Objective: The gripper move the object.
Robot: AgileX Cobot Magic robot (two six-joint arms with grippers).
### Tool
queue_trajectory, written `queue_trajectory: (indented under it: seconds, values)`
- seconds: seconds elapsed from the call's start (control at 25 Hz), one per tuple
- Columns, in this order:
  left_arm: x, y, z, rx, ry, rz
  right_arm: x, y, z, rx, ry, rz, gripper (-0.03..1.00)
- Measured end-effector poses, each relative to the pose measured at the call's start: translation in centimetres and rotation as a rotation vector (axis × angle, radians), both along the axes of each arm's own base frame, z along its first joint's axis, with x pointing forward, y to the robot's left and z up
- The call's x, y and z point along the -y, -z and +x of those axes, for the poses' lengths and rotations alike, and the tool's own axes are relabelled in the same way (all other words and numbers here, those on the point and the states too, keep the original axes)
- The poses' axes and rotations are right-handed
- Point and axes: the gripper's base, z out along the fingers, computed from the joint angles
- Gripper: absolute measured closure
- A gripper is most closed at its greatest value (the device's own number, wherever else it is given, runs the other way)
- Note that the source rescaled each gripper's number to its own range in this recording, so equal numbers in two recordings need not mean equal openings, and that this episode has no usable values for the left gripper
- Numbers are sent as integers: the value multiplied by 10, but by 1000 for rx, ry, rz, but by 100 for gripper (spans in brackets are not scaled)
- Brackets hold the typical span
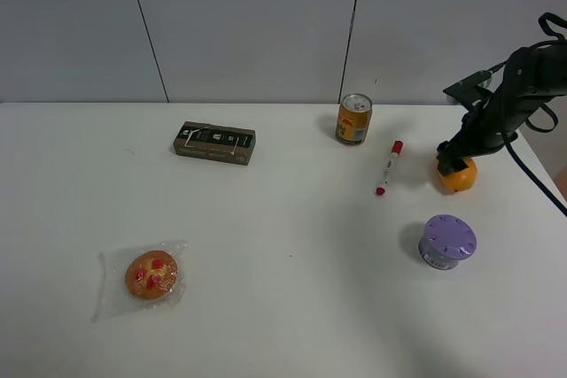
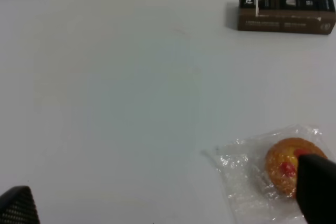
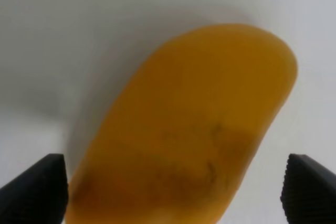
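The right black two-fingered gripper (image 1: 454, 165) straddles the smooth yellow-orange mango (image 1: 460, 176), fingers apart; a red marker (image 1: 388, 167) and purple-lidded tub (image 1: 447, 241) lie near.

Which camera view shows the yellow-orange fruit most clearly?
The right wrist view shows the fruit best: it fills the picture, lying between the open fingers of the right tool. In the exterior high view the fruit is small and partly covered by the arm. The left wrist view does not show it.
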Motion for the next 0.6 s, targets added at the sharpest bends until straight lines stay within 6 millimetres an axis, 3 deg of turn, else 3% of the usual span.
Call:
queue_trajectory:
  seconds: [0.12,0.28,0.32,0.6]
  values:
    - [0,0,0,0,0,0,0,-7,-3,-6,18,5,16]
    - [0,0,0,0,0,0,-2,-40,-9,64,44,31,29]
    - [0,0,0,0,0,0,-2,-40,-9,64,44,31,29]
    - [0,0,0,0,0,0,-15,-133,-44,243,108,172,68]
